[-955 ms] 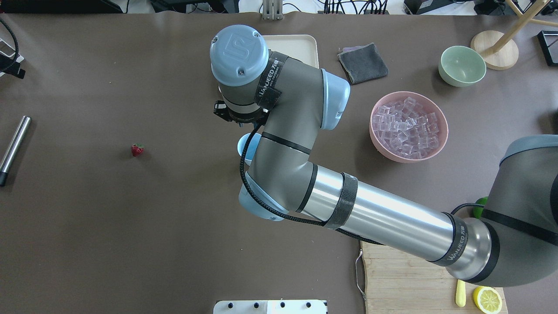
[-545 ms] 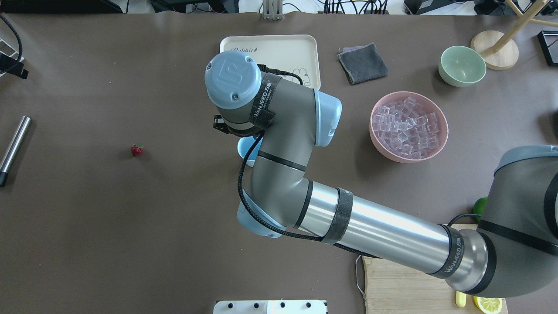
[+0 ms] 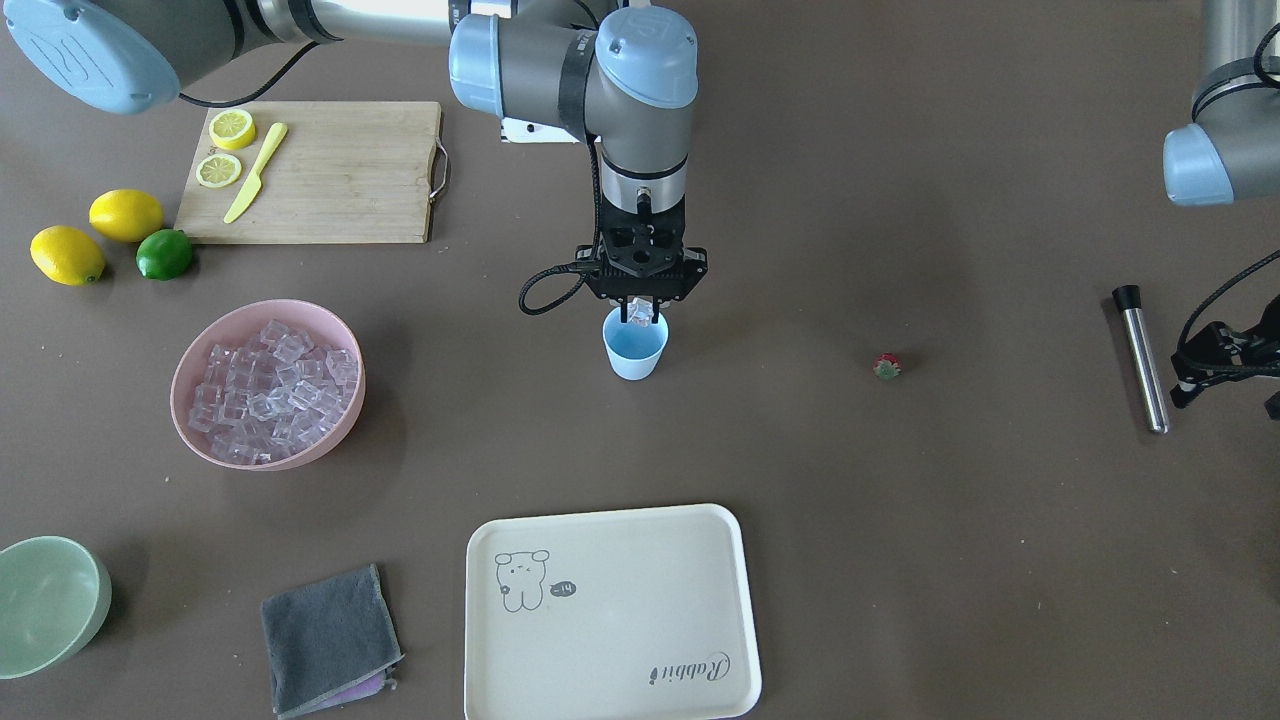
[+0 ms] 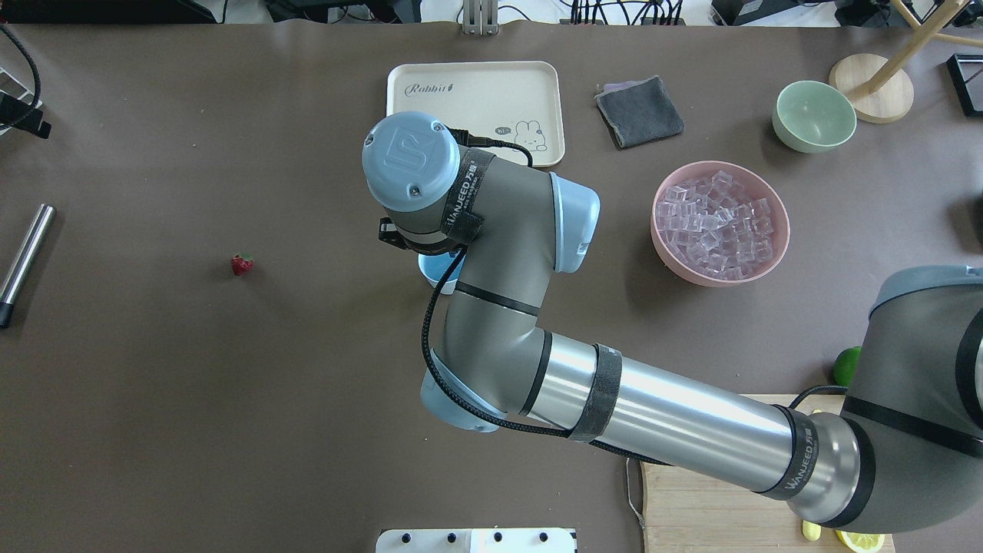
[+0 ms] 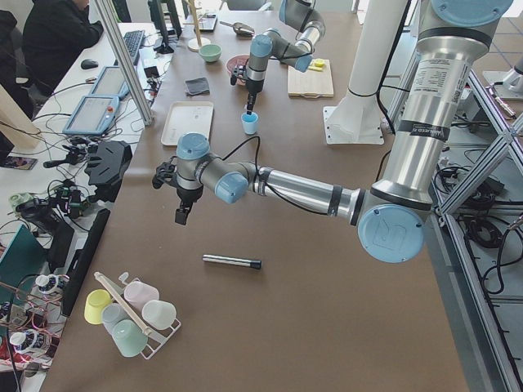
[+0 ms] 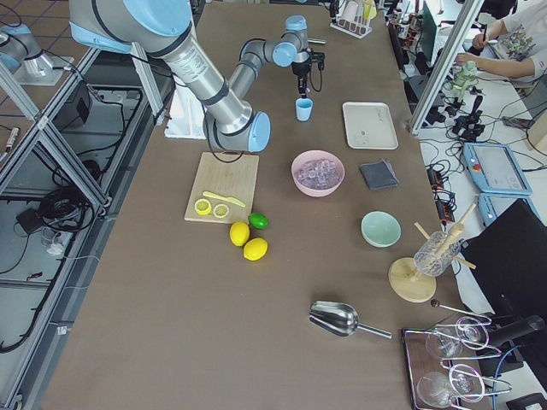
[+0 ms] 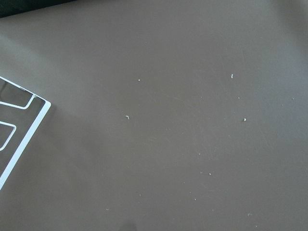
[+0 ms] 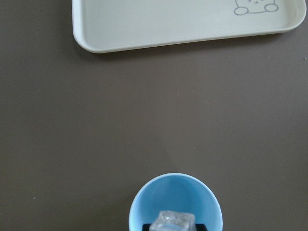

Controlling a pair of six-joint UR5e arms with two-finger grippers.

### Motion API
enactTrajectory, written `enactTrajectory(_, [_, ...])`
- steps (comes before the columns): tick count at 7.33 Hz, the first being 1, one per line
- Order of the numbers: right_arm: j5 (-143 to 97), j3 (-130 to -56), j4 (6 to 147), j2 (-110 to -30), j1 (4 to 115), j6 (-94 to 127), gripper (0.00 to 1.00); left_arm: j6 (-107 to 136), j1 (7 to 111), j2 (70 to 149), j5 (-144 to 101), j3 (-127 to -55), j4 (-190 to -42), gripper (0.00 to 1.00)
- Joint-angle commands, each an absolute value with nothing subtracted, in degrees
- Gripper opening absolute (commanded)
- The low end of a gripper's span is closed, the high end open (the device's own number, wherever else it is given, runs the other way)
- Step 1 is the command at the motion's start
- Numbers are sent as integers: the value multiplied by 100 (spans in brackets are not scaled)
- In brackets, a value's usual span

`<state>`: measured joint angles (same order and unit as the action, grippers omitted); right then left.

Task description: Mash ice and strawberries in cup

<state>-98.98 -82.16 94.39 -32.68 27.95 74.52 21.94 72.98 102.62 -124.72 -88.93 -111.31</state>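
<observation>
- My right gripper (image 3: 640,318) is pinched on one ice cube (image 8: 172,222), hanging just above the mouth of the light-blue cup (image 3: 635,352) at the centre of the front-facing view.
- The strawberry (image 3: 886,366) lies on the table (image 3: 900,550) well right of the cup there, apart from both grippers.
- The pink bowl (image 3: 320,455) at left holds more ice (image 3: 265,390).
- My left gripper (image 5: 181,214) hangs over bare table; I cannot tell its opening.

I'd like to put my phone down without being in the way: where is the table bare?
The widest bare stretch lies between the cup and the strawberry, and on from it to the metal rod. The tray holds nothing. It is crowded around the pink bowl, cutting board and lemons.
</observation>
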Motion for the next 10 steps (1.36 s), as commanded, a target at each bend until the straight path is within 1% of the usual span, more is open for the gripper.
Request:
enactTrajectory(1, [-9870,-8218,9439,-3278,2786,7453,93,2197,7304,10257,-12472,-8895,-11136,98])
enactTrajectory(2, [-9870,-8244,9431,-3261,2821,7444,97,2197,7304,10257,-12472,-8903,-11136,98])
enactTrajectory(3, [-10009,-8514,9448,-3278,3039,7349,98,2197,7304,10257,-12472,-8903,-11144,98])
enactTrajectory(4, [-10707,-9047,9483,-3609,3615,6843,98,2197,7295,10257,-12472,-8903,-11145,98])
enactTrajectory(5, [-11575,-9844,9483,-4491,4239,5950,98,2197,7295,10257,-12472,-8903,-11145,98])
enactTrajectory(6, [-11723,-10192,9475,-5135,4532,5272,98,2197,7295,10257,-12472,-8921,-11145,98])
enactTrajectory(8, [-11733,-9724,9492,-5526,4981,3953,98,2215,7295,10239,-12472,-8930,-11224,98])
enactTrajectory(10, [-11759,-9571,9448,-5949,5315,2983,98,2206,7278,10274,-12463,-8886,-11224,98])
